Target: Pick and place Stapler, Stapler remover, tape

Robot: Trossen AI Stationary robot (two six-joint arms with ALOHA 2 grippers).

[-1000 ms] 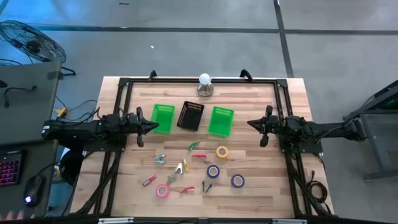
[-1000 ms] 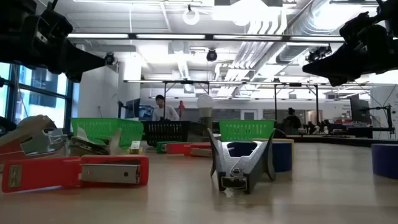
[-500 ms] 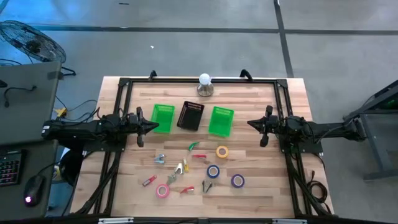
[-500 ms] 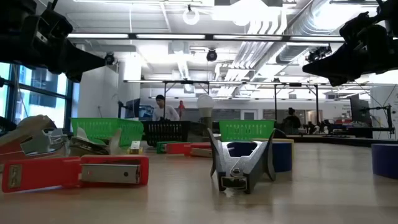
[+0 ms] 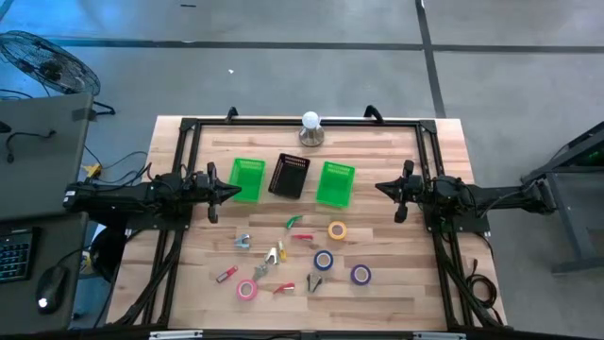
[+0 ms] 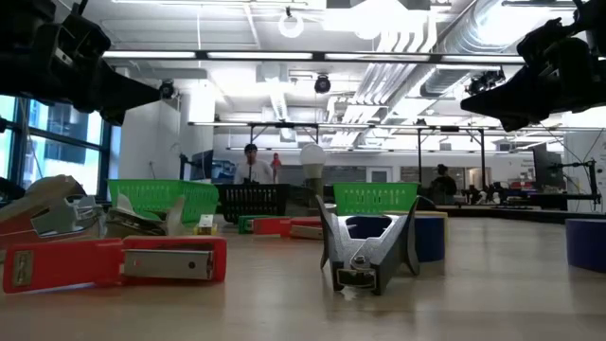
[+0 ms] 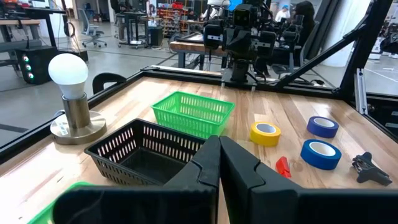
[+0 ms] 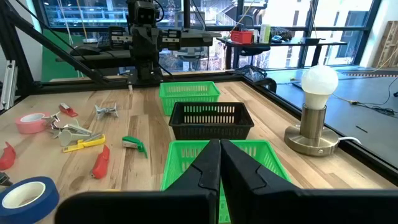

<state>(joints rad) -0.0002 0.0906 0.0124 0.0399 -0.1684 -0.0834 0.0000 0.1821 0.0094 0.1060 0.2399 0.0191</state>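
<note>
Nothing on my table has shifted since the earlier frames; only a person far back in the room has stepped a little to one side, and a hand by the keyboard off the table's left edge is gone. I take the black basket point(image 5: 290, 176) as my landmark. Nearest me, well in front of it, lie the pink tape point(image 5: 247, 289), the purple tape point(image 5: 360, 274) and the blue tape point(image 5: 324, 260), with a red stapler point(image 5: 226, 275) beside the pink roll and a dark stapler remover point(image 5: 312, 281) just by the blue one. Closer to the basket sit the yellow tape point(image 5: 337, 229) and a green stapler point(image 5: 295, 221). 2 green baskets flank it, 1 on its left point(image 5: 247, 177) and 1 on its right point(image 5: 335, 182). My left gripper point(image 5: 235, 192) hangs above the table left of the basket, fingers pressed together and holding nothing; my right gripper point(image 5: 381, 188) hangs to the right, past the green basket, likewise closed and empty. Behind the basket stands a lamp point(image 5: 310, 129) at the table's far edge.
</note>
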